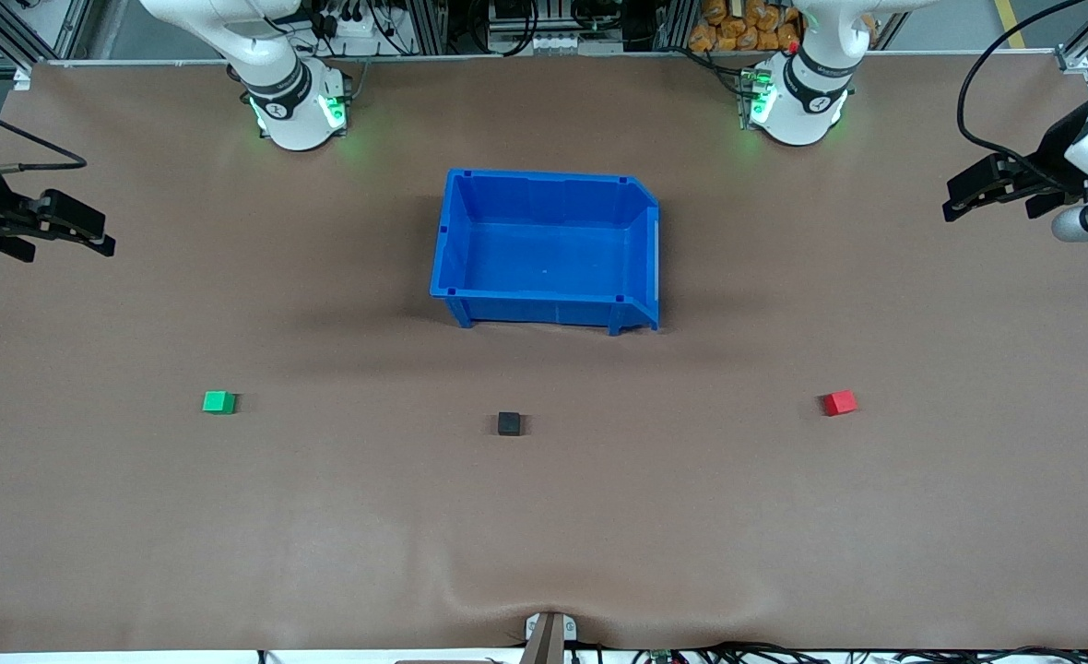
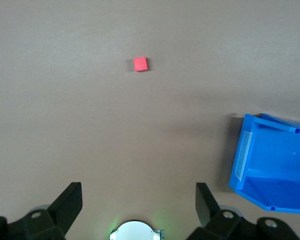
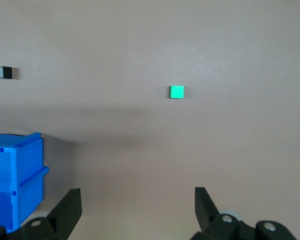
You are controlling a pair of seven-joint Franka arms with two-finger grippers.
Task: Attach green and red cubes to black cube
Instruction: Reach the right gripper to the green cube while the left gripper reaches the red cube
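1. Going from the right arm's end of the brown table [image 1: 544, 516] to the left arm's end, three small cubes lie in a row, well apart from one another; nothing has been joined yet, so by my reading the task is at its very start.
2. First comes the green cube [image 1: 218, 402], lying flat toward the right arm's end; no gripper touches it.
3. In the middle sits the black cube [image 1: 509, 423], a touch nearer the front camera than the other two; it lies nearer that camera than the blue bin [image 1: 544, 304], which stands empty at the table's centre.
4. Last comes the red cube [image 1: 840, 402], toward the left arm's end, alone on the bare surface.
5. What is left, as I judge it: both coloured cubes have to be picked up, carried to the black cube and pressed against it.
6. The right gripper [image 1: 65, 231] hangs over the table's edge at the right arm's end, well away from the green cube; its fingers [image 3: 67, 207] are spread wide and hold nothing.
7. The left gripper [image 1: 977, 189] hangs over the edge at the left arm's end, well away from the red cube; its fingers [image 2: 70, 202] are likewise spread wide with nothing between them.
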